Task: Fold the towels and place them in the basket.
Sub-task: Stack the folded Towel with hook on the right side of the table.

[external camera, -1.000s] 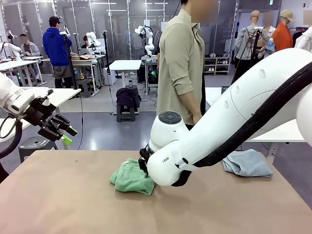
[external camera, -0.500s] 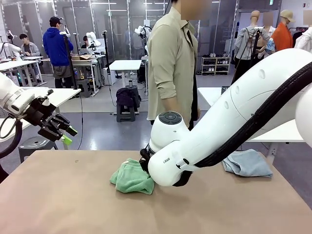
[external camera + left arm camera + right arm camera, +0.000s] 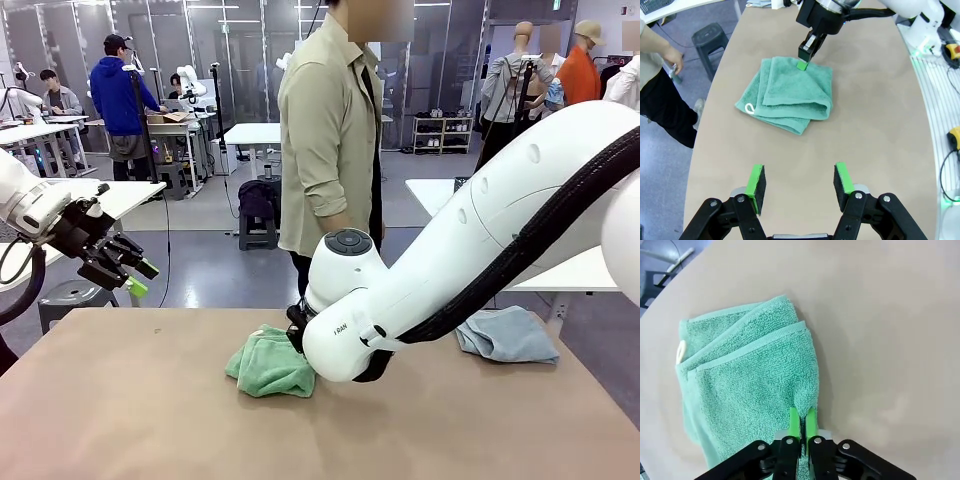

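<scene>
Two tools: the right tool pinches the folded green towel on the table; the left tool hangs wide.

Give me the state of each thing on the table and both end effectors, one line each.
Green towel: folded in layers, lying on the table, edge pinched.
Blue-grey towel: loosely bunched at the table's far right, untouched.
Right end effector: shut on the green towel's edge.
Left end effector: open, holding nothing, hanging above bare table.
</scene>
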You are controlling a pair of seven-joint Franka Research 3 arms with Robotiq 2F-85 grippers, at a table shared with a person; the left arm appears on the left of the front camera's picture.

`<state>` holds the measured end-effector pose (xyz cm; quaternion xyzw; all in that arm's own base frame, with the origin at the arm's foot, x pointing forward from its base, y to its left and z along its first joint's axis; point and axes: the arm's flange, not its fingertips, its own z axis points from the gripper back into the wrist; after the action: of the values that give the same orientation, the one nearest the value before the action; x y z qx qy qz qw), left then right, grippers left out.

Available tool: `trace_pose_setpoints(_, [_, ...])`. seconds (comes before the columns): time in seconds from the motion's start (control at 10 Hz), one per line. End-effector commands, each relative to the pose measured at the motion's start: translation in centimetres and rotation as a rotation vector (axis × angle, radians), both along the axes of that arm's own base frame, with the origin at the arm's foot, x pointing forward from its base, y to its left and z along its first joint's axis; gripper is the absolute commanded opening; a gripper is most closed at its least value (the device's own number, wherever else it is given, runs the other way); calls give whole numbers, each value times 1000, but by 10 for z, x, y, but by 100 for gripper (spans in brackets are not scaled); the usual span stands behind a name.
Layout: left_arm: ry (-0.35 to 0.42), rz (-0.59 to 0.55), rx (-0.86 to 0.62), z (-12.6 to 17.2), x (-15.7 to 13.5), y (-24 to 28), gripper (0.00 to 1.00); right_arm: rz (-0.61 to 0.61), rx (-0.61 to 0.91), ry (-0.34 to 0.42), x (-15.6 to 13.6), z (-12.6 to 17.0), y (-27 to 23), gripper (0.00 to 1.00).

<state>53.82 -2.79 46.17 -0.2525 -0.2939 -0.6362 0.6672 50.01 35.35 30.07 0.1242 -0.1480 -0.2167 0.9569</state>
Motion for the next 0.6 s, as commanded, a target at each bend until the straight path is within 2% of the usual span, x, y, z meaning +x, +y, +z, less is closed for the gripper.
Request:
trace_pose_setpoints(0.0, [-3,0,-2,2,-2,1,70,4,-5,0,-1,-1,0,0])
trace_pose_setpoints(0.5, [-3,0,-2,2,-2,1,70,4,-5,0,-1,-1,0,0])
